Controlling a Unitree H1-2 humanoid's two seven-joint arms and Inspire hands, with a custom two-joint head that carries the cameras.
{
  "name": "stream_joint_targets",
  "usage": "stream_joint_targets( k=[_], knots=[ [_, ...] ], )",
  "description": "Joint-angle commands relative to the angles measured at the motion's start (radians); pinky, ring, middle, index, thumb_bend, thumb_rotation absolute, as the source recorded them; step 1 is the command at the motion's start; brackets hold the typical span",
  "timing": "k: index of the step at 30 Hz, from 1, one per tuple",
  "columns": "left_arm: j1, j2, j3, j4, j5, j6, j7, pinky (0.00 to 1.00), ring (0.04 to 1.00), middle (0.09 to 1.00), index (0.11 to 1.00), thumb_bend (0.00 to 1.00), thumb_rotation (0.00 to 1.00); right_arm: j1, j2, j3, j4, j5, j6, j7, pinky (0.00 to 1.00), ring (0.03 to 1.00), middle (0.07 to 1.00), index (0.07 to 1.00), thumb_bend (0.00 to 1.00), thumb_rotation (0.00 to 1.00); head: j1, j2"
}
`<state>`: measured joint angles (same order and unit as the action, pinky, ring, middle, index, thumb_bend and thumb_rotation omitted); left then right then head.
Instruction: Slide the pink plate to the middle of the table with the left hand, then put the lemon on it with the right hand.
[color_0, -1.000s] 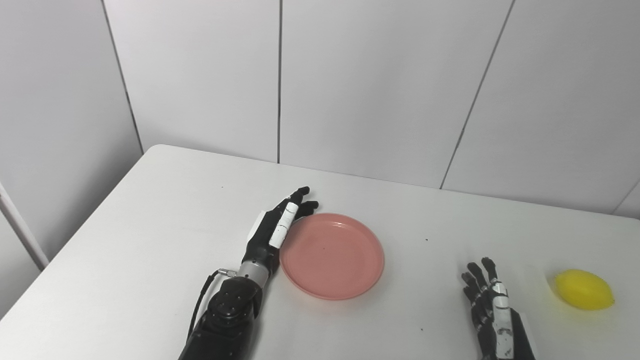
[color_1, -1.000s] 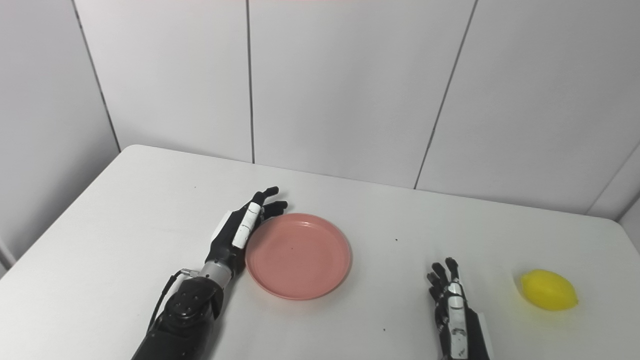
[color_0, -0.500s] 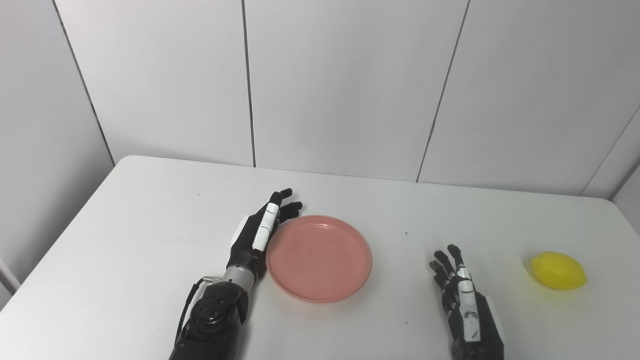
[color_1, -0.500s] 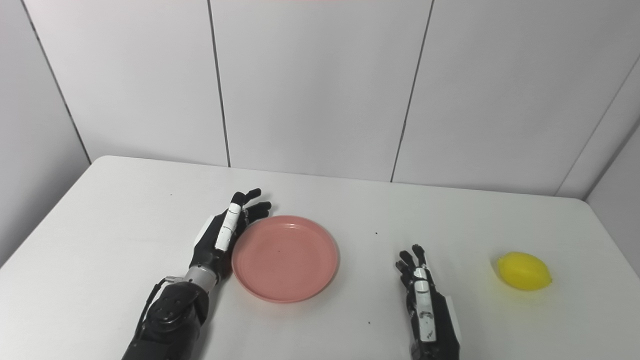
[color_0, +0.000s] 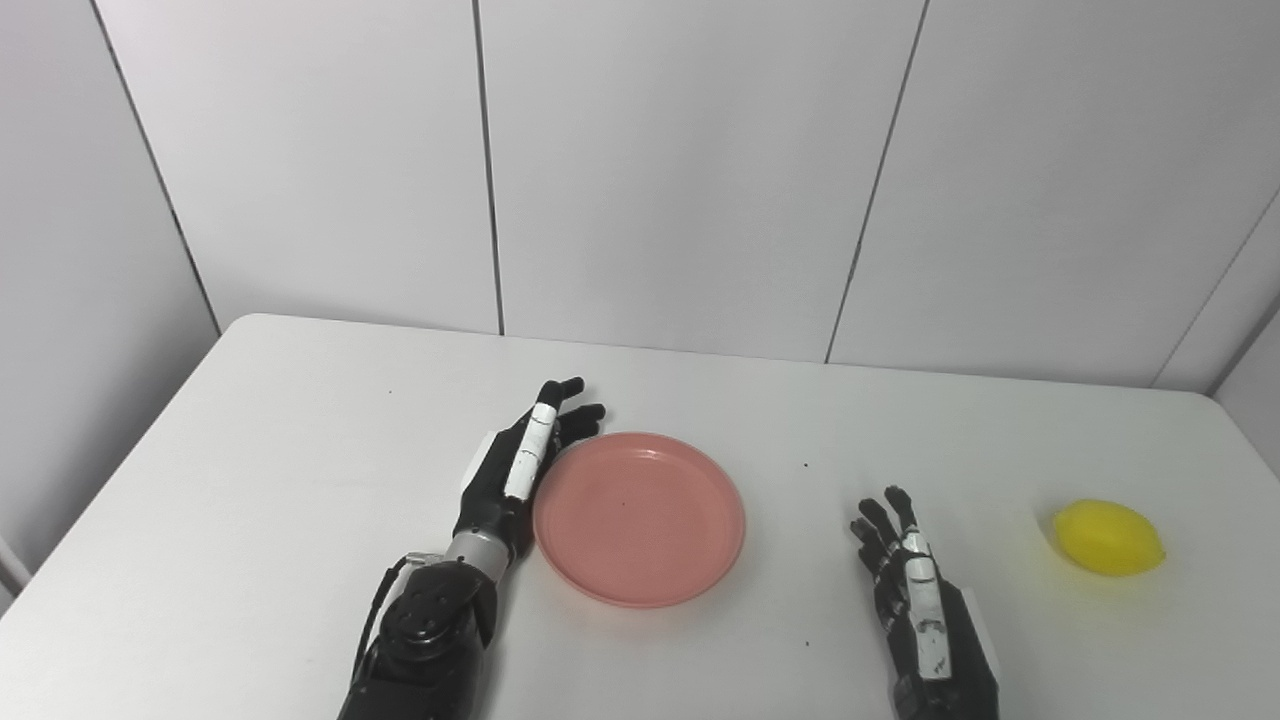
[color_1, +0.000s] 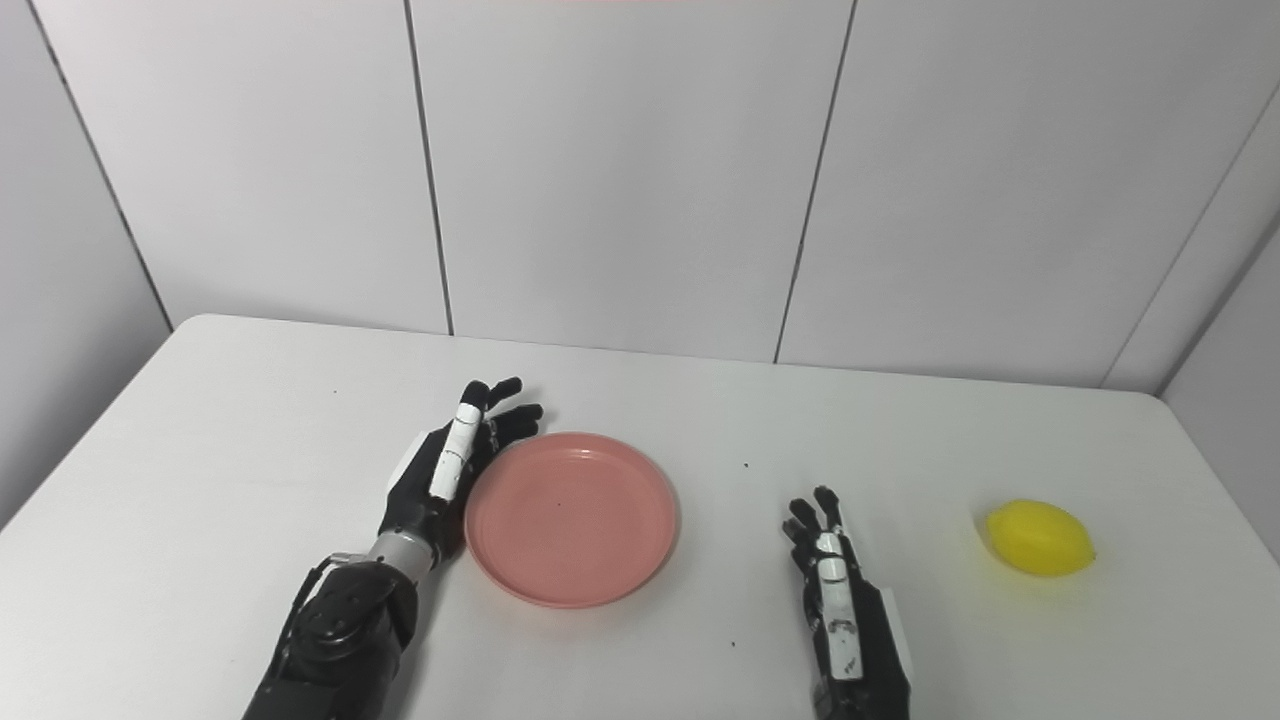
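A round pink plate (color_0: 640, 520) lies flat on the white table (color_0: 250, 470), a little left of the middle. My left hand (color_0: 520, 465) stands on edge right against the plate's left rim, open, fingers stretched toward the far wall. A yellow lemon (color_0: 1108, 537) rests by itself near the table's right edge. My right hand (color_0: 915, 600) is low near the front edge, between plate and lemon, open with fingers spread, holding nothing and well apart from the lemon.
Grey wall panels (color_0: 680, 170) rise directly behind the table's far edge. A few small dark specks (color_0: 806, 465) dot the tabletop. The table's right corner (color_1: 1160, 400) lies close behind the lemon.
The camera has swung, shifting the whole picture left and levelling it. Against the table, plate, lemon and left hand stand as before; the right hand has hardly moved.
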<state>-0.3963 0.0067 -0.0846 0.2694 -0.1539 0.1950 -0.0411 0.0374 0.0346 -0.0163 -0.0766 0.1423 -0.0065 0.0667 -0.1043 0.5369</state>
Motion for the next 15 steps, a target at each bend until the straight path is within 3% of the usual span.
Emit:
stream_joint_targets(
  k=[1, 10, 15],
  knots=[
    [0.014, -0.044, -0.039, 0.028, -0.018, 0.11, -0.062, 0.99, 0.835, 0.792, 0.852, 0.94, 0.94, 0.03, 0.019, 0.009, 0.054, 0.012, 0.004, 0.002, 1.0, 0.936, 0.931, 0.975, 0.73, 0.96, -0.006, 0.001],
    [0.017, -0.03, -0.024, 0.051, -0.021, 0.088, -0.069, 0.99, 0.824, 0.779, 0.852, 0.95, 0.95, 0.026, 0.023, 0.01, 0.068, 0.002, -0.015, -0.004, 1.0, 0.926, 0.924, 0.969, 0.74, 0.95, -0.05, -0.005],
    [0.017, -0.019, -0.008, 0.069, -0.034, 0.069, -0.081, 1.0, 0.823, 0.775, 0.854, 0.92, 0.95, 0.027, 0.035, 0.014, 0.084, -0.047, -0.09, -0.033, 0.97, 0.898, 0.894, 0.944, 0.75, 0.9, -0.106, -0.011]
  ],
)
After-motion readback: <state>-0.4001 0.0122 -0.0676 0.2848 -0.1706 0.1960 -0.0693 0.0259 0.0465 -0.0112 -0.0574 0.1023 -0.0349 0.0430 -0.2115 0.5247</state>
